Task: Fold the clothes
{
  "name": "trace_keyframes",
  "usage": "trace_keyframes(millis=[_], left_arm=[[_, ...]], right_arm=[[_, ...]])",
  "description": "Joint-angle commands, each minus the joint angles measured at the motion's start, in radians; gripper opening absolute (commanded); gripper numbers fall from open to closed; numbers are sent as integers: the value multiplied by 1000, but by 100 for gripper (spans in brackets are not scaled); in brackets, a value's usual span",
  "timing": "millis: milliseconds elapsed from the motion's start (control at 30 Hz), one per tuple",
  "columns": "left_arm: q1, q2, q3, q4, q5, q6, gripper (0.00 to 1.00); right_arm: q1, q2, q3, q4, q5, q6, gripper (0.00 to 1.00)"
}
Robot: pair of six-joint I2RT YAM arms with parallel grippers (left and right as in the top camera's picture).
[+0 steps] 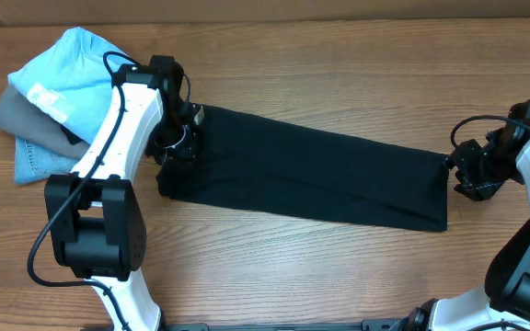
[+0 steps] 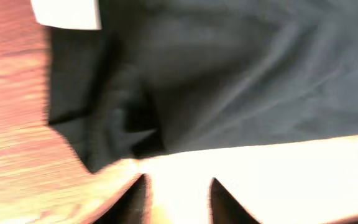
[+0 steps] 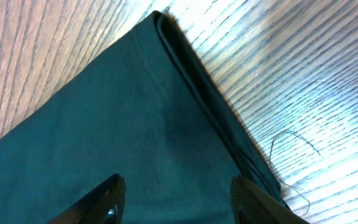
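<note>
A long black garment (image 1: 311,170), folded lengthwise, lies flat across the middle of the table. My left gripper (image 1: 175,145) is at its left end. In the left wrist view its fingers (image 2: 179,186) are open over bare wood just off the cloth's edge (image 2: 229,74), with nothing between them. A white tag (image 2: 67,12) shows at the cloth's top left. My right gripper (image 1: 456,175) is at the garment's right end. In the right wrist view its fingers (image 3: 179,186) are part open just above the dark cloth (image 3: 104,124), near its corner.
A pile of folded clothes sits at the back left: a light blue shirt (image 1: 72,69) on a grey piece (image 1: 17,115) and denim (image 1: 35,161). A loose thread (image 3: 291,143) trails off the garment's hem onto the wooden table (image 1: 339,267).
</note>
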Motion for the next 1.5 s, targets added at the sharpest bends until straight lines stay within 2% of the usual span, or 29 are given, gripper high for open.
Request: trace_keyframes(millis=[0,167,333,433,533,633,800,1000,1233,1367,1467], left_arm=[[-6,-14,14,14,-68,-19,48],[-12,-14,14,25,-23,-2,42],[-45,-14,14,36,212,155,32],[-101,-14,13,34,230,218,31],[-176,-14,-4,48,177,273,32],[-273,-14,-58,108,65,262,34],[-367,-14,-145,211,-3,214,40],[-386,-14,-220,289,-105,139,45],[-383,-14,-274,340,-106,137,43],[-384,-14,-295,359,-106,137,37],[-386,-14,-308,360,-103,135,19]], right_arm=[[-1,-32,-5,1,-9,-7,58],[-1,-32,-5,0,-9,-7,59],[-1,-32,-5,8,-9,-3,59],[-1,-32,-5,8,-9,-3,59],[-1,-32,-5,8,-9,-3,59],[-1,-32,-5,7,-9,-3,59],[-1,-32,-5,7,-9,-3,60],[-1,-32,-5,7,-9,-3,60],[-1,-32,-5,7,-9,-3,60],[-1,-32,-5,6,-9,-3,59],[-1,-32,-5,6,-9,-3,60]])
